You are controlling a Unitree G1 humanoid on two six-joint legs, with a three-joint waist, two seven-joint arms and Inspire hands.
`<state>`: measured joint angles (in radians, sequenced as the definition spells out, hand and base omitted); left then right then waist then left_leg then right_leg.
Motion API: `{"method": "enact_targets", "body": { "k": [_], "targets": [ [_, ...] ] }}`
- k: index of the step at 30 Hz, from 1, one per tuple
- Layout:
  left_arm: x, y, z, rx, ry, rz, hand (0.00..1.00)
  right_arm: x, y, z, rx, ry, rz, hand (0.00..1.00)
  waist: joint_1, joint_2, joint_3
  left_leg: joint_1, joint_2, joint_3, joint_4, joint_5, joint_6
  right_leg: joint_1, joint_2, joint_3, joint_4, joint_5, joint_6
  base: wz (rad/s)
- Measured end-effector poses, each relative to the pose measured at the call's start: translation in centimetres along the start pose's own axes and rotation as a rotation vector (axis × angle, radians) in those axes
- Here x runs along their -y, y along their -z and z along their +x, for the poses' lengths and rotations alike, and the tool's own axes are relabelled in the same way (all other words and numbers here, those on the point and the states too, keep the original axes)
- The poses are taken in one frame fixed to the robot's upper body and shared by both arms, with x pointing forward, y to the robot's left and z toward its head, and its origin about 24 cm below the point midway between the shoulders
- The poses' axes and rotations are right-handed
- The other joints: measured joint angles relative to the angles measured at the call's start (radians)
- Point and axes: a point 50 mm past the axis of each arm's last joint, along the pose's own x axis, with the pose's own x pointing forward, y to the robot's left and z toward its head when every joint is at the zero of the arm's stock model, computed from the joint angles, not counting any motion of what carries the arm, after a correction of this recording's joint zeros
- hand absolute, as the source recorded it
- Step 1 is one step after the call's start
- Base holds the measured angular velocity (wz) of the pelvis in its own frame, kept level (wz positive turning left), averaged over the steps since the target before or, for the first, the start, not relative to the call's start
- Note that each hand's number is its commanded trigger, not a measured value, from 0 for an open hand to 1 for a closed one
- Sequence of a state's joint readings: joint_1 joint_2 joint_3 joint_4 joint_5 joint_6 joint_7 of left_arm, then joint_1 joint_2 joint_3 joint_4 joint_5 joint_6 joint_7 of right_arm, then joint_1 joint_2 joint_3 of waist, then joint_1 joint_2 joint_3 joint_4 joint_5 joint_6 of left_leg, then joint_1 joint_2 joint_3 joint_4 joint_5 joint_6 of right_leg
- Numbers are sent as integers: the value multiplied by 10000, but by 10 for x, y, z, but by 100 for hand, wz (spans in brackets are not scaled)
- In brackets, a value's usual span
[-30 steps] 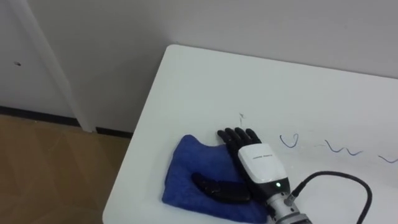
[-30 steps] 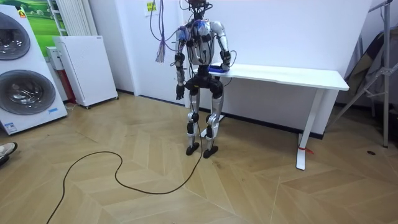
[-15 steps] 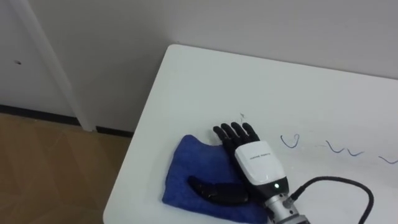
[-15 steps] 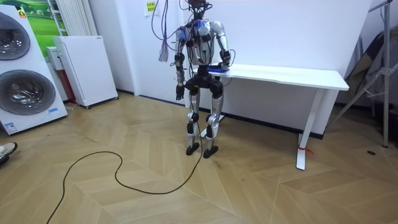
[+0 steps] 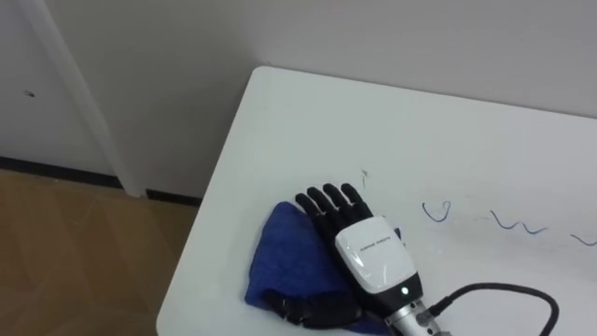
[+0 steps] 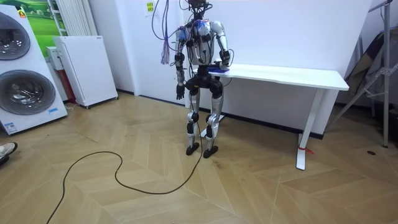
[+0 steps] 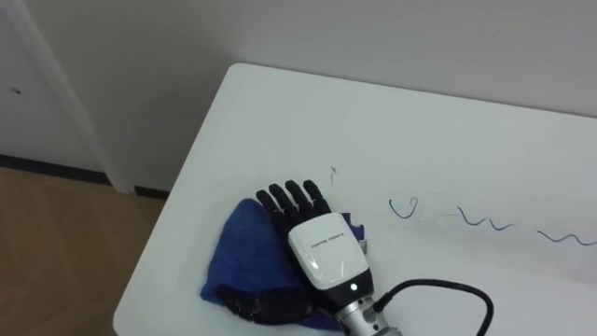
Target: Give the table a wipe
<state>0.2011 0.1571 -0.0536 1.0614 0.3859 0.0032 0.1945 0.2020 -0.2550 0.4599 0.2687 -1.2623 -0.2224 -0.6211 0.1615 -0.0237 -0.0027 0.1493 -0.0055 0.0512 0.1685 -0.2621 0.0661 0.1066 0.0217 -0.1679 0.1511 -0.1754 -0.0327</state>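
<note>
A crumpled blue cloth (image 5: 284,257) lies near the left front corner of the white table (image 5: 373,121). My right hand (image 5: 368,257) rests flat on top of it, open, with straight fingers pointing toward the wall and the thumb spread over the cloth's near edge. Blue pen squiggles (image 5: 436,213) mark the tabletop just right of the hand and run on toward the right (image 5: 518,224). In the room view I stand at the table's left end, facing the wall, with my left hand (image 6: 179,94) hanging beside my hip.
The table's left edge (image 5: 201,233) drops to wooden floor (image 5: 75,252). A white wall runs behind the table. In the room view a white cabinet (image 6: 84,68) and a washing machine (image 6: 25,68) stand off at the left.
My right hand has slid left across the cloth, its fingertips now angled toward the far left. The cloth has kept its place.
</note>
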Motion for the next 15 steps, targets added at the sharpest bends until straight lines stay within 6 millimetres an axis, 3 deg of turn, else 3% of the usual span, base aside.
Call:
{"method": "enact_targets", "body": {
  "k": [9,15],
  "targets": [
    [1,-6,3,82,202,390,0,-5,-8,-6,269,-239,449,0,15,3,-3,-43,-6,-30,10,0,0,-21,-14,-73,-9,1,1,1],
    [0,-8,4,187,138,437,0,-11,1,-16,-513,-622,1083,0,13,-7,-12,-3,-7,23,-7,0,1,-18,-14,-7,-10,6,10,-2]
  ]
}}
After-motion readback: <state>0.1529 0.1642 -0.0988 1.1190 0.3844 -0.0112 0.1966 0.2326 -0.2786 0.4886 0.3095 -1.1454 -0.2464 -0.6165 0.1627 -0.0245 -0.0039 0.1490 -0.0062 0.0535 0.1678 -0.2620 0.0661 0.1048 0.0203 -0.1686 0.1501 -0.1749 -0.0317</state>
